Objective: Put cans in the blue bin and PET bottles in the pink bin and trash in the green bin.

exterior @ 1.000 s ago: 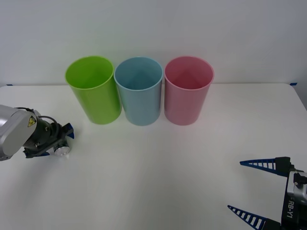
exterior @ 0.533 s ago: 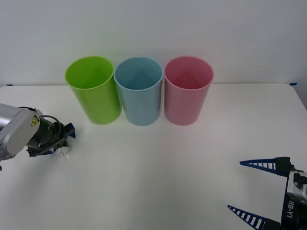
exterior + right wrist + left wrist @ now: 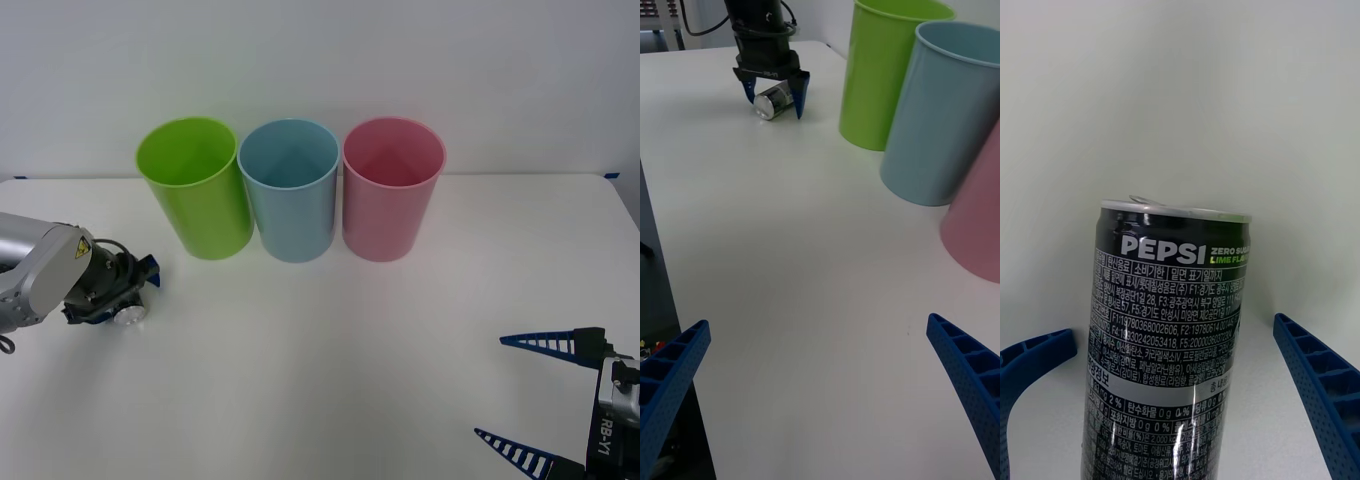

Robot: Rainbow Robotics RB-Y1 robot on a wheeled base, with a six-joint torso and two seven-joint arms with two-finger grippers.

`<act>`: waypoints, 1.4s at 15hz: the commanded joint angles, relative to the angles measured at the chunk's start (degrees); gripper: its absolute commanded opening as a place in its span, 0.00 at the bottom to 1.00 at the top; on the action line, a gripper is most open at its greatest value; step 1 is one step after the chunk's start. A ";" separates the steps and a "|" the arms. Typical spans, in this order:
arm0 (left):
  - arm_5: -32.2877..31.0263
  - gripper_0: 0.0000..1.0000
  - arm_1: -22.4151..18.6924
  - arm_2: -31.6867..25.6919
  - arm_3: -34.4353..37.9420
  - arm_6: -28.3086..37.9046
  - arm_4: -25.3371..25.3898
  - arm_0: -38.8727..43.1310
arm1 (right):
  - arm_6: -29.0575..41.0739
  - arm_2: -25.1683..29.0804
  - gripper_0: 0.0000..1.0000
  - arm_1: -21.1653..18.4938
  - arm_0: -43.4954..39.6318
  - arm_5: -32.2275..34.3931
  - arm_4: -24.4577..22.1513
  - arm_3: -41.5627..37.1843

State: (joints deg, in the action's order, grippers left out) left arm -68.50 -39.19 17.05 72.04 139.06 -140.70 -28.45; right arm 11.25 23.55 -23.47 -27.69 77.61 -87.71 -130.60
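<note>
A short black Pepsi can (image 3: 130,316) (image 3: 769,105) (image 3: 1169,337) lies on its side at the far left of the white table. My left gripper (image 3: 128,300) (image 3: 775,105) (image 3: 1174,330) is open and straddles it, one blue finger on each side with gaps to the can. The green bin (image 3: 195,190) (image 3: 880,67), blue bin (image 3: 290,195) (image 3: 940,112) and pink bin (image 3: 392,195) (image 3: 977,225) stand upright in a row at the back. My right gripper (image 3: 492,388) (image 3: 818,322) hangs open at the front right, holding nothing. No PET bottle or trash is in view.
The white table (image 3: 330,350) stretches bare between the bins and the front edge. A pale wall rises right behind the bins. The three bins stand rim to rim.
The left wrist has shifted slightly to the right over the can. The can, the bins and the right arm have not moved.
</note>
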 commanded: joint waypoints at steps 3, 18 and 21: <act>0.03 0.12 0.16 0.01 -0.06 -0.19 -0.27 -0.11 | 0.00 0.00 1.00 0.00 0.00 0.00 0.00 0.00; 7.15 0.00 -3.53 -0.17 8.38 -22.51 1.92 6.74 | 0.00 0.00 1.00 0.00 0.00 0.00 0.00 0.00; 11.19 0.00 -4.58 -4.48 11.98 -35.26 8.16 12.01 | 0.00 0.00 1.00 0.00 0.00 0.00 0.00 0.00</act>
State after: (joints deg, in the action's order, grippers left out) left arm -58.34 -43.50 13.75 82.97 107.05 -134.32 -17.90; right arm 11.25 23.55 -23.47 -27.69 77.61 -87.71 -130.61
